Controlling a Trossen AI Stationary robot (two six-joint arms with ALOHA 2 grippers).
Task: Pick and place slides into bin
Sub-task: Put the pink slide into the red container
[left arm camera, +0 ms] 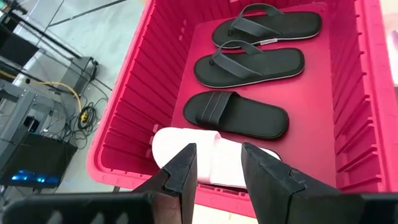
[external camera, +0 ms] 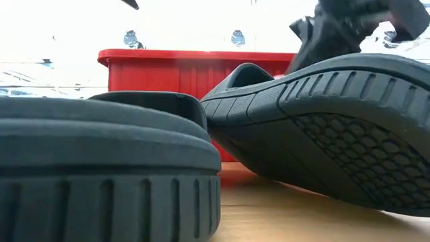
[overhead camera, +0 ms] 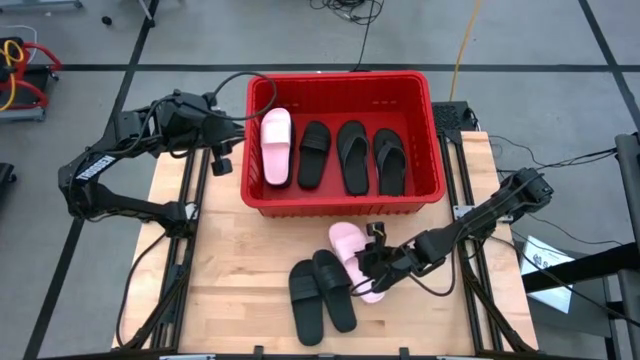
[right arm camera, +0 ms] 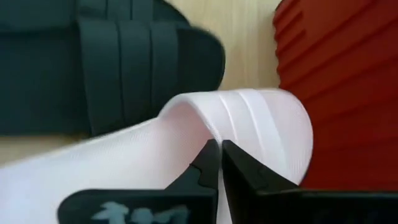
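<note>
The red bin point(overhead camera: 340, 205) stands at the table's far middle. It holds a pale pink slide point(overhead camera: 276, 146), a black band slide point(overhead camera: 313, 154) and two black flip-flops point(overhead camera: 352, 156) point(overhead camera: 390, 160), lying side by side on its floor. A second pink slide point(overhead camera: 346, 242) lies on the table in front of the bin, next to two black band slides point(overhead camera: 305, 302) point(overhead camera: 336, 290). My right gripper point(overhead camera: 362, 268) is shut on the pink slide. My left gripper point(overhead camera: 222, 163) is open and empty by the bin's left wall, above the pink slide in the bin point(left arm camera: 217, 155). My right gripper pinches the pink slide's band point(right arm camera: 214, 134) at its edge between the two fingers point(right arm camera: 205, 165). It comes at it low, from the table's right side. Whether the slide is clear of the table does not show.
The black band slide point(right arm camera: 124, 62) lies close beside the held slide, and the bin's near wall point(right arm camera: 336, 93) stands just beyond it. In the low view the two black slides point(external camera: 101, 168) point(external camera: 322, 121) fill the foreground before the bin point(external camera: 168, 70). Bare wood lies at the table's left.
</note>
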